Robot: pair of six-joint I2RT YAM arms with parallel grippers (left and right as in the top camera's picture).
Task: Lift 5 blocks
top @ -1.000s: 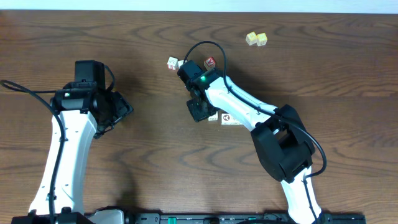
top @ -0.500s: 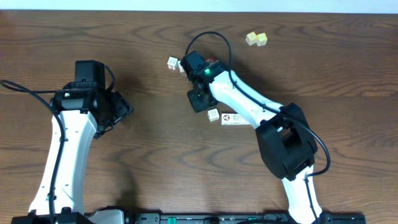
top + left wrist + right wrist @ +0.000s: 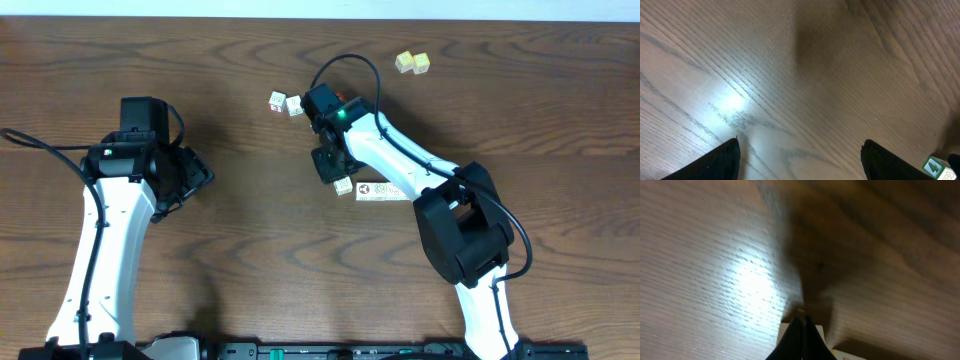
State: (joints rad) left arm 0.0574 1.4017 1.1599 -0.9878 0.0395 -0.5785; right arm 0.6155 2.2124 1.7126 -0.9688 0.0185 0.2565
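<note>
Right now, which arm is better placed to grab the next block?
Right. The right pincer, shut, hangs beside a block, two more blocks close by; it must open first. The left pincer is open but farther from them all.

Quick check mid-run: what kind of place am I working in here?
Probably a robot test bench, not a home: a dark wood-grain table, the white-and-black left arm and right arm based at its near edge, and only small picture cubes and two pale yellow cubes on it.
</note>
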